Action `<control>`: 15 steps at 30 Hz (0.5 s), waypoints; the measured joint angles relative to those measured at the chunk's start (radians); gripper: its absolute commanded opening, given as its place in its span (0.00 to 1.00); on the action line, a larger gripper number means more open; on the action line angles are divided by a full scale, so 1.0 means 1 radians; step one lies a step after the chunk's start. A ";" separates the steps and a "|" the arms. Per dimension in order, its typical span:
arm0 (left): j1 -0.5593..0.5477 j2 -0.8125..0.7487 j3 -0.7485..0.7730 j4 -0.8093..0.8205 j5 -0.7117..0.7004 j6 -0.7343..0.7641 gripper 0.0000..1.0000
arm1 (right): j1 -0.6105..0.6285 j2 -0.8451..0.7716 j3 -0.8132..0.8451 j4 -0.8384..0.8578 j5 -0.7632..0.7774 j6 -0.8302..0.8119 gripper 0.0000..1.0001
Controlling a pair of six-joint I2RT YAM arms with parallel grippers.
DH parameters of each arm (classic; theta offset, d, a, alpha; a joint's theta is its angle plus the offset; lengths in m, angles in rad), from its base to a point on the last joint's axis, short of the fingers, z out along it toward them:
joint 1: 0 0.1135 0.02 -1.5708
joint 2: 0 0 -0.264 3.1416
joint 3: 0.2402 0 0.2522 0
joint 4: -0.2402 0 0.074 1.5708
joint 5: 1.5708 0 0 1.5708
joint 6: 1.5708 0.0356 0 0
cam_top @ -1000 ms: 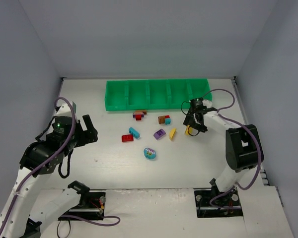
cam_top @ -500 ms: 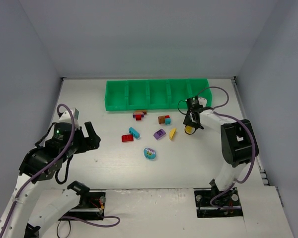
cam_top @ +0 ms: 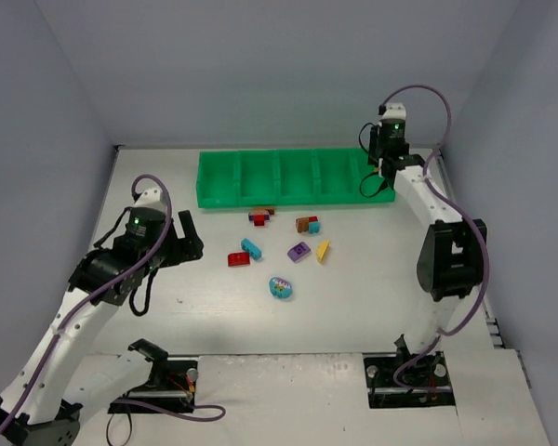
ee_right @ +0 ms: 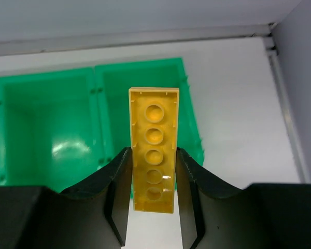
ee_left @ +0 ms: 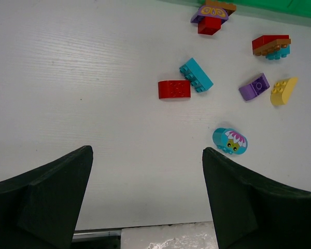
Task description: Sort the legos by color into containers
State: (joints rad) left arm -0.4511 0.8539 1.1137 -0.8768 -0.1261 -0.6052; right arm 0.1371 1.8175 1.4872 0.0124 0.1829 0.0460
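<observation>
My right gripper [ee_right: 153, 155] is shut on a long yellow lego plate [ee_right: 154, 155], held above the near rim of the rightmost compartment [ee_right: 145, 78] of the green tray [cam_top: 260, 177]. In the top view the right gripper [cam_top: 376, 175] is over the tray's right end. Loose legos lie in front of the tray: a red brick [ee_left: 174, 89], a cyan brick [ee_left: 196, 75], a purple brick [ee_left: 254, 86], a yellow wedge [ee_left: 283, 91], a cyan flower piece [ee_left: 230, 141] and two mixed stacks [ee_left: 213, 14] [ee_left: 271, 45]. My left gripper [ee_left: 146, 150] is open and empty, above the table left of them.
The legos also show in the top view between the tray and the arms, around the purple brick [cam_top: 299, 250]. Grey walls close the table on three sides. The tray compartments that show look empty.
My right gripper rose from the table by the yellow wedge and swung back over the tray's right end with the yellow plate. My left arm moved forward and right toward the bricks.
</observation>
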 measured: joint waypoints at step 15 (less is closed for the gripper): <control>0.000 0.121 0.009 0.071 -0.032 -0.004 0.80 | -0.034 0.351 0.207 0.000 -0.035 -0.111 0.60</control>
State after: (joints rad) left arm -0.4511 0.9745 1.1229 -0.8055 -0.1585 -0.6090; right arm 0.1036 2.1681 1.6939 0.0120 0.1474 -0.0650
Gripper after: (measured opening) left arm 0.798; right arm 0.596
